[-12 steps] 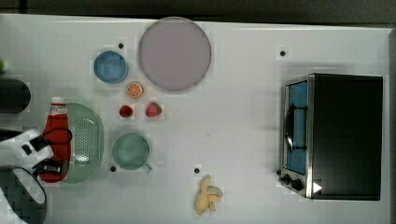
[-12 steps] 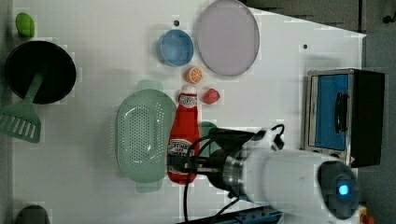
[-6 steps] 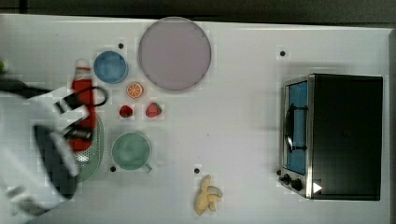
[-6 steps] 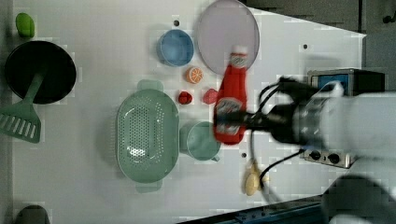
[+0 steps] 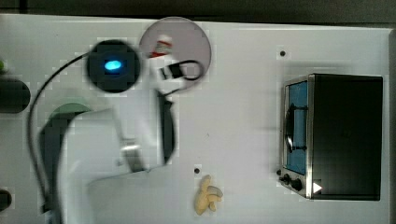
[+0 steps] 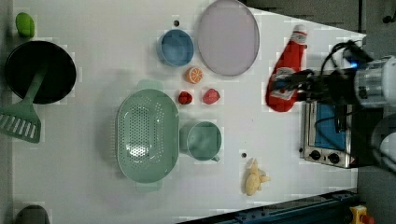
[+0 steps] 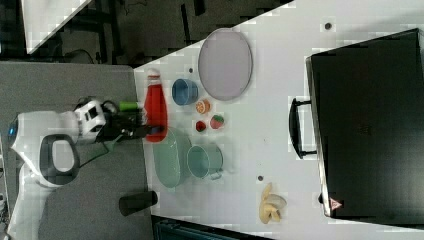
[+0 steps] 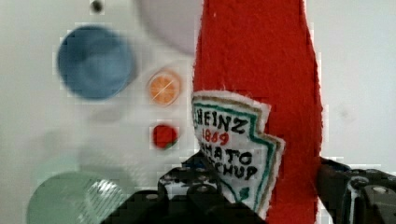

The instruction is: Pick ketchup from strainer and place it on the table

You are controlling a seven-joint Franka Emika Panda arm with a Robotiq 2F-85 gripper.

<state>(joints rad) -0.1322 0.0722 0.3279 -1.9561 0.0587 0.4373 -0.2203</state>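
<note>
our hand (image 6: 299,86) is shut on the bottom half of the soft red ketchup bottle with the white cap (image 6: 286,70), up off the flat white table (image 6: 93,56). its cap points to the far table edge, and we go sideways over the table, well away from the pale green strainer with holes (image 6: 147,134).

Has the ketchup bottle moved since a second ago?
Yes. In the left view the ketchup, shut in the gripper, has gone from beside the strainer rightward, past the lilac plate.
</note>
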